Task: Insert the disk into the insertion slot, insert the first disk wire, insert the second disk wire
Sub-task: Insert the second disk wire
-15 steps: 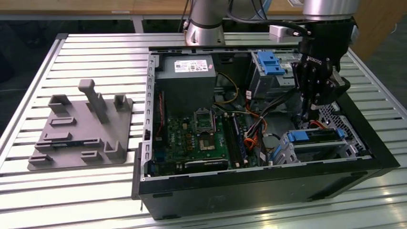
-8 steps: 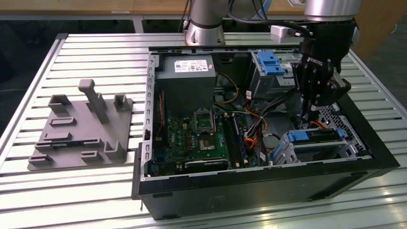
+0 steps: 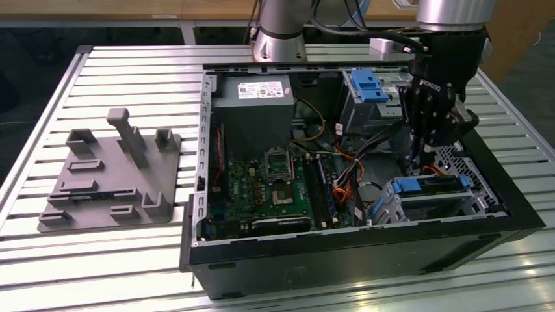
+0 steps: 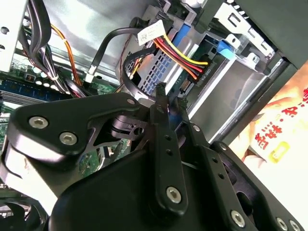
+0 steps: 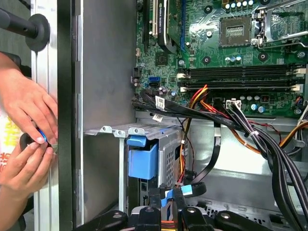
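Working down inside the open computer case [image 3: 364, 260], I have the gripper [image 3: 422, 155] lowered just behind the insertion slot [image 3: 472, 188], the small perforated cage at the exterior view's right. The disk [image 3: 433, 186] already sits in that cage; its blue carrier [image 5: 142, 159] shows at the cage mouth in the first wrist view, so the wire steps look like the ones in hand.

In the second wrist view the fingers [image 4: 161, 120] stand close together with only a thin gap, their tips just beside the connector [image 4: 199, 72] that carries the red, yellow and orange wire bundle [image 4: 180, 53] at the disk's rear edge. Whether they pinch the plug or merely touch it I cannot tell — the tips hide the contact.

To do this well, I judge the plug must stay square to the disk's socket and be pressed straight along the slot, not rocked. The black cable [image 4: 108, 41] looping nearby could snag a finger, so I'd keep the wrist clear of it.

A person's hands [image 5: 24, 139] are busy at the case's outer wall — close enough that I'd move slowly.
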### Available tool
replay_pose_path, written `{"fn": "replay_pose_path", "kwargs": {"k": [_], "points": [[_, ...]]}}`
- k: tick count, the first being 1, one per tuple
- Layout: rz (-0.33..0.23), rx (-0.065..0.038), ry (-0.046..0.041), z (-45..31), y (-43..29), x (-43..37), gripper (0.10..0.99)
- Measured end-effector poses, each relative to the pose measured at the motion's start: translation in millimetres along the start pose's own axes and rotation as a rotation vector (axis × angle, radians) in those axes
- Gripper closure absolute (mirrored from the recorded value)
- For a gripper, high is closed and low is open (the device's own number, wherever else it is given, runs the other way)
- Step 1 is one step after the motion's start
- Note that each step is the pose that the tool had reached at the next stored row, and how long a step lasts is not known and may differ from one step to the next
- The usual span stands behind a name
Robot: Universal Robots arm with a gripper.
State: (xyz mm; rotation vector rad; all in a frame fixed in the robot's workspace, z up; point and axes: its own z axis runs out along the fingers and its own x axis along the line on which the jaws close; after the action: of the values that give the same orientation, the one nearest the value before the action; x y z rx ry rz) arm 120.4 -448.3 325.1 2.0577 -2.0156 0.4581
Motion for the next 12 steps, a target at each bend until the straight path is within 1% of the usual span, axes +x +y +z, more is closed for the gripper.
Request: {"fn": "replay_pose_path", "kwargs": {"k": [1, 2, 3, 5, 6, 7, 9, 12], "points": [[0.000, 0.000, -0.0004, 0.0, 0.0, 0.0, 0.851], [0.000, 0.000, -0.0058, 0.0, 0.0, 0.1, 0.851], [0.001, 0.000, -0.0156, 0.2, 0.0, 0.1, 0.851], [0.003, 0.000, -0.0402, 0.6, 0.0, 0.2, 0.851], [0.003, 0.000, -0.0509, 0.6, 0.0, 0.3, 0.851], [0.004, 0.000, -0.0578, 0.7, 0.1, 0.5, 0.851], [0.004, 0.001, -0.0658, 0.8, 0.1, 0.7, 0.851], [0.004, 0.001, -0.0697, 1.0, 0.1, 0.8, 0.851]]}}
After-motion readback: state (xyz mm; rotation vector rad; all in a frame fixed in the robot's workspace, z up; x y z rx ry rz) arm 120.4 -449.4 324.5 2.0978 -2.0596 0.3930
